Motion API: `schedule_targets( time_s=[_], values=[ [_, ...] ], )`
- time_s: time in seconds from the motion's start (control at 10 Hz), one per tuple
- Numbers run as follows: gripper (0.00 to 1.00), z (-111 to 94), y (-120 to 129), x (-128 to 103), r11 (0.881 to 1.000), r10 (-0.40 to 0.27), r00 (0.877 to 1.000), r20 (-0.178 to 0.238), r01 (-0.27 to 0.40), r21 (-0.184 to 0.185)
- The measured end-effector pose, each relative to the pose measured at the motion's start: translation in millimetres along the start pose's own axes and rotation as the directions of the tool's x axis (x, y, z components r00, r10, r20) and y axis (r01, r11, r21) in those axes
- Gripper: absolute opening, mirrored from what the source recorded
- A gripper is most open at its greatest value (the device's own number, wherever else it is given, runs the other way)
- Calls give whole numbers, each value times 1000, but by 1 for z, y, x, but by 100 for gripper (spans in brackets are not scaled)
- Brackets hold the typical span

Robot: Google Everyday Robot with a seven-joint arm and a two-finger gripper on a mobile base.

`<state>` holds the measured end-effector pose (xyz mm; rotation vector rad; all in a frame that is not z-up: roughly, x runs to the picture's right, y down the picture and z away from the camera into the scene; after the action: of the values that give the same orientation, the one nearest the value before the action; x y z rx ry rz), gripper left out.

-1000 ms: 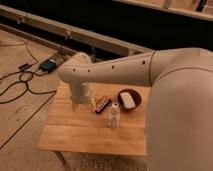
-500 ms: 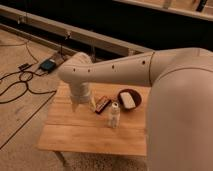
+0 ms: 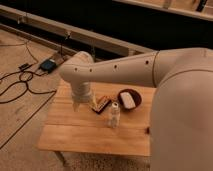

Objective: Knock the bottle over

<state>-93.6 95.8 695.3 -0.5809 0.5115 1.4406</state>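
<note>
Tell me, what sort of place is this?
Probably a robotics lab or test area: cables trail across the floor, a low wooden table holds a bottle and bowl, and the gripper hangs near the bottle.

A cream-white gripper (image 3: 78,103) hangs over the pale wood-grain desk (image 3: 85,136), left of a clear, white-capped bottle (image 3: 114,116) and a dark brown bowl (image 3: 138,96).

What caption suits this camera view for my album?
The pale robot arm holds its gripper over the wooden table, beside the upright small clear plastic bottle.
</note>
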Motion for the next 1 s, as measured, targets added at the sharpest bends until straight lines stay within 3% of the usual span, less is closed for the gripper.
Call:
schedule_targets(
  time_s=[0.5,1.0],
  values=[
    [65,-25,-40,7,998,55,998,23,-56,18],
    [65,-29,-91,19,988,143,989,30,-145,50]
  ],
)
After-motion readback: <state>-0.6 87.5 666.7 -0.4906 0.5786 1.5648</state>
